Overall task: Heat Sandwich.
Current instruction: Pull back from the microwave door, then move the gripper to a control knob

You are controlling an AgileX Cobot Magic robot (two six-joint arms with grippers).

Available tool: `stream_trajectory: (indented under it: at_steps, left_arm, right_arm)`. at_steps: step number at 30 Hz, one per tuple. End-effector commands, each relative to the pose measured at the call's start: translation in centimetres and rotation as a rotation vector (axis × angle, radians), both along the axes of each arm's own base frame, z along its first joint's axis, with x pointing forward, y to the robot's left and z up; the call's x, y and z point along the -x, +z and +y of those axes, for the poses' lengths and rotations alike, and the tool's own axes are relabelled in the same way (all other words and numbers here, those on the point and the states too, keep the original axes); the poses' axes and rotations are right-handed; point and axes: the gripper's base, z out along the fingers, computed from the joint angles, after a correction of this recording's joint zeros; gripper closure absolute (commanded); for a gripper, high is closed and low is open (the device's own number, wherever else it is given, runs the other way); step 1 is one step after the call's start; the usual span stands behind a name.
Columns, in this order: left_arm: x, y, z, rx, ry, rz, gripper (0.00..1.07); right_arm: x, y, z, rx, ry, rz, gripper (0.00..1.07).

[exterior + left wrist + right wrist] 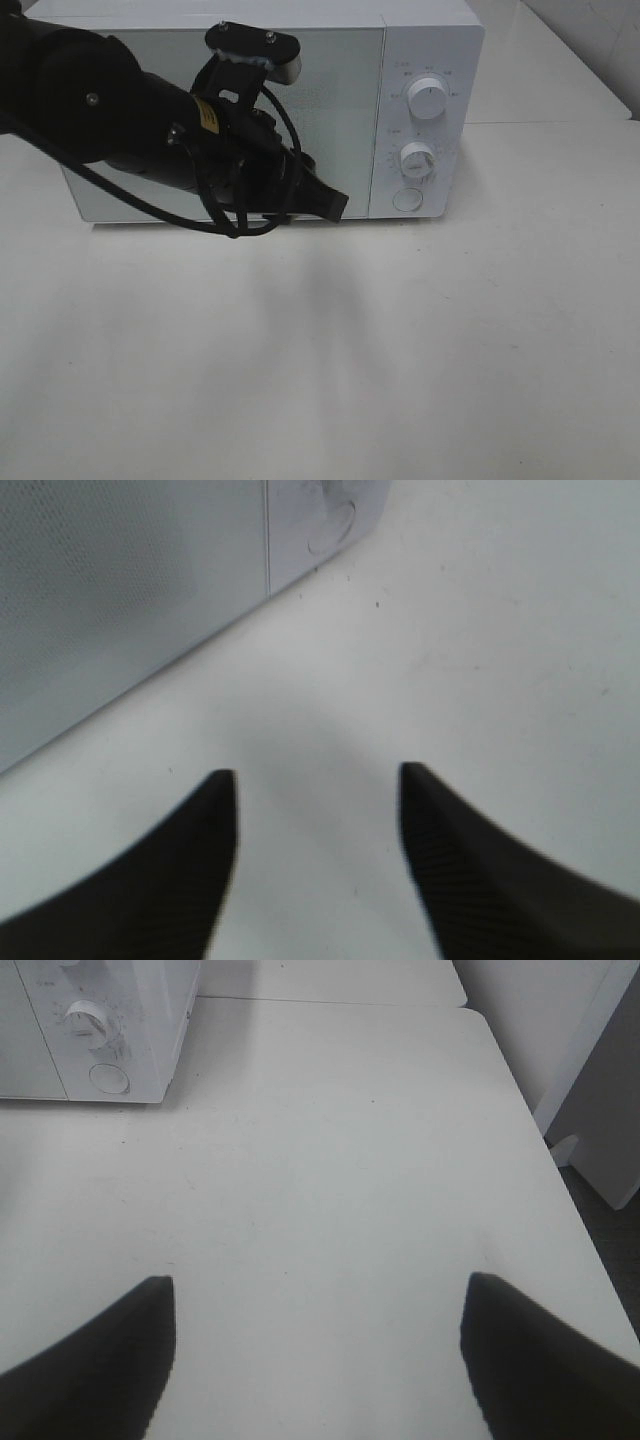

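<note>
White microwave (pixel 450 50), grey fine-dotted door (pixel 120 600), white dials (pixel 428 98), off-white table (pixel 400 350), black left end effector (pixel 316 772)

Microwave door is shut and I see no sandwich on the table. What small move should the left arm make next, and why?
Probably shift the left gripper rightward to the lower dial. The microwave door is shut, the gripper hangs before it with jaws apart and empty, and the table shows no sandwich, so it may be inside, though that cannot be seen.
</note>
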Motion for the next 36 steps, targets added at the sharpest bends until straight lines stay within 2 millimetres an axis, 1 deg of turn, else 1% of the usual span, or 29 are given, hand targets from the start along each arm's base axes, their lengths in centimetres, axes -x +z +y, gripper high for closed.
stream_trajectory:
  at_steps: [1, 4, 7, 11, 14, 15, 16, 17, 18, 19, 20, 21, 22, 23, 25, 26, 27, 28, 30, 31, 32, 33, 34, 35, 36]
  left_arm:
    - [0.9, -0.1, 0.3, -0.048, -0.015, 0.069, 0.04]
    - [1.0, 0.0, 0.3, -0.064, -0.019, 0.088, 0.06]
    - [1.5, 0.0, 0.8, -0.108, -0.033, 0.135, 0.06]
    - [2.6, 0.9, 1.9, -0.196, -0.065, 0.187, 0.07]
    - [3.0, 1.4, 2.3, -0.221, -0.074, 0.197, 0.07]
    - [3.0, 2.0, 3.2, -0.236, -0.058, 0.213, 0.07]
    - [2.9, 2.2, 3.6, -0.236, -0.045, 0.226, 0.07]
    - [2.9, 2.2, 3.6, -0.236, -0.045, 0.226, 0.07]
    - [2.7, 2.4, 4.2, -0.239, -0.026, 0.243, 0.07]
    - [2.3, 2.9, 5.6, -0.242, 0.014, 0.271, 0.07]
    - [2.1, 3.1, 6.4, -0.244, 0.037, 0.286, 0.07]
    - [2.1, 3.1, 6.4, -0.244, 0.037, 0.286, 0.07]
    - [1.9, 3.4, 7.2, -0.246, 0.062, 0.302, 0.07]
    - [1.5, 3.9, 8.7, -0.248, 0.102, 0.318, 0.07]
    - [1.2, 4.6, 10.4, -0.246, 0.151, 0.331, 0.07]
    - [1.2, 4.6, 10.4, -0.246, 0.151, 0.331, 0.07]
    - [1.0, 4.9, 11.1, -0.242, 0.172, 0.334, 0.07]
    - [0.7, 5.5, 12.9, -0.234, 0.226, 0.342, 0.07]
    - [0.6, 6.2, 14.6, -0.223, 0.283, 0.348, 0.07]
    - [0.6, 6.2, 14.6, -0.223, 0.283, 0.348, 0.07]
    - [0.6, 6.9, 16.2, -0.211, 0.334, 0.347, 0.07]
    - [0.7, 7.3, 17.1, -0.206, 0.361, 0.35, 0.07]
    - [0.8, 7.5, 17.7, -0.205, 0.382, 0.352, 0.07]
    - [0.8, 7.5, 17.7, -0.205, 0.382, 0.352, 0.07]
    - [0.9, 7.9, 19.3, -0.208, 0.432, 0.365, 0.07]
  right_arm:
    - [0.4, 0.1, 0.0, -0.003, -0.01, -0.04, 0.31]
    - [0.4, 0.1, 0.0, -0.003, -0.01, -0.04, 0.31]
    - [0.4, 0.1, 0.0, -0.003, -0.01, -0.04, 0.31]
    - [0.4, 0.1, 0.0, -0.004, -0.011, -0.041, 0.31]
    - [0.4, 0.1, 0.0, -0.004, -0.011, -0.041, 0.31]
    - [0.4, 0.1, 0.0, -0.004, -0.011, -0.041, 0.31]
    - [0.4, 0.1, 0.0, -0.004, -0.011, -0.041, 0.31]
    - [0.4, 0.1, 0.0, -0.004, -0.011, -0.041, 0.31]
    - [0.4, 0.1, 0.0, -0.004, -0.011, -0.041, 0.31]
    - [0.4, 0.1, 0.0, -0.004, -0.011, -0.041, 0.31]
    - [0.4, 0.1, 0.0, -0.004, -0.011, -0.041, 0.31]
    - [0.4, 0.1, 0.0, -0.004, -0.011, -0.041, 0.31]
    - [0.4, 0.1, 0.0, -0.004, -0.011, -0.041, 0.31]
    - [0.4, 0.1, 0.0, -0.004, -0.011, -0.041, 0.31]
    - [0.4, 0.1, 0.0, -0.004, -0.011, -0.041, 0.31]
    - [0.4, 0.1, 0.0, -0.004, -0.011, -0.041, 0.31]
    - [0.4, 0.1, 0.0, -0.004, -0.011, -0.041, 0.31]
    - [0.4, 0.1, 0.0, -0.004, -0.011, -0.041, 0.31]
    - [0.4, 0.1, 0.0, -0.006, -0.012, -0.041, 0.31]
    - [0.4, 0.1, 0.0, -0.006, -0.012, -0.041, 0.31]
    - [0.4, 0.1, 0.0, -0.007, -0.012, -0.041, 0.31]
    - [0.4, 0.1, 0.0, -0.007, -0.012, -0.041, 0.31]
    - [0.4, 0.1, 0.0, -0.006, -0.012, -0.041, 0.31]
    - [0.4, 0.1, 0.0, -0.006, -0.012, -0.041, 0.31]
    - [0.4, 0.1, 0.0, -0.006, -0.012, -0.041, 0.31]
